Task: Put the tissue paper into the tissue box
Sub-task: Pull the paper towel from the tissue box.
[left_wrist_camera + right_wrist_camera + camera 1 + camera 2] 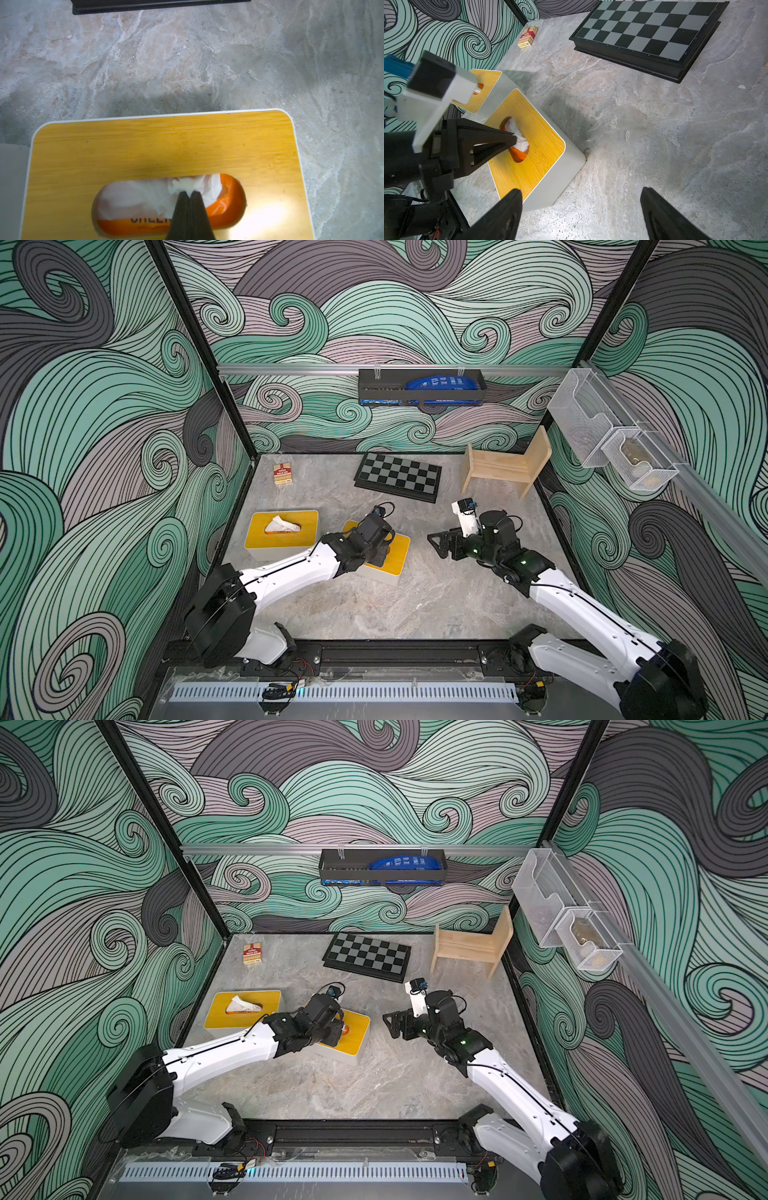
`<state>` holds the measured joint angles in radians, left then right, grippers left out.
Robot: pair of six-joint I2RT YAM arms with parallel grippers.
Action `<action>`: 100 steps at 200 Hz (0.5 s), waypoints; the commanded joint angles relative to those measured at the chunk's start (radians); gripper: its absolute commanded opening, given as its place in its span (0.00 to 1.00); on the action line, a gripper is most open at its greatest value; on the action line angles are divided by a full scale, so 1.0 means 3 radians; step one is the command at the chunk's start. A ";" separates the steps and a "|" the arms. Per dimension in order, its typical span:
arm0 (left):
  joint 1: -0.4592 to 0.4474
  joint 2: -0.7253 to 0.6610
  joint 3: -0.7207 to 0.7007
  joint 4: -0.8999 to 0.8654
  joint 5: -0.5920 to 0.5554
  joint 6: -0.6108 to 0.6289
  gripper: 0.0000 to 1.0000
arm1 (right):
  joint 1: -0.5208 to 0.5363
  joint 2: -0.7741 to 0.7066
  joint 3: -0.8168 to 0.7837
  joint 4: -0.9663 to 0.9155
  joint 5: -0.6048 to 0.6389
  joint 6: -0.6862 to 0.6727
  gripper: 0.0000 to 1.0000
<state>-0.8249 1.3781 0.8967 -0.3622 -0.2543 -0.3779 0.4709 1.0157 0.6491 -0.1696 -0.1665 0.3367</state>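
A white tissue box with a yellow wooden lid [166,145] stands mid-table, seen in both top views [398,558] [357,1036]. White tissue paper [187,184] bunches in its oval slot over an orange pack. My left gripper [189,192] is shut on a tuft of that tissue paper at the slot; the right wrist view also shows this grip [515,138] on the tissue paper [522,142]. The right gripper [581,190] hangs open and empty just right of the box, above bare table [436,545].
A second yellow-lidded tissue box [257,539] with a tissue [282,524] sticking up stands close to the left. At the back lie a card pack [282,473], a chessboard [399,477] and a small wooden chair [505,464]. Baskets hang on the walls [419,389] [602,435].
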 commanded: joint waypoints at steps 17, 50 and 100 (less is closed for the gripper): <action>0.0024 -0.0403 -0.0148 0.0281 -0.0021 -0.0006 0.00 | -0.0004 0.0010 0.0013 -0.0007 -0.0050 -0.0064 0.93; 0.0024 -0.0599 -0.0375 0.0506 0.0020 0.0032 0.03 | 0.0005 0.0024 0.0015 -0.0011 -0.0125 -0.0157 0.94; 0.0024 -0.0738 -0.0383 0.0535 0.0017 0.0015 0.41 | 0.0120 0.0020 0.0117 0.0027 -0.0297 -0.0507 0.99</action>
<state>-0.8249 1.1995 0.7570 -0.2295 -0.2459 -0.3752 0.4839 1.0214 0.6495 -0.1699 -0.2134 0.2607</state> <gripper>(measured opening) 0.300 0.969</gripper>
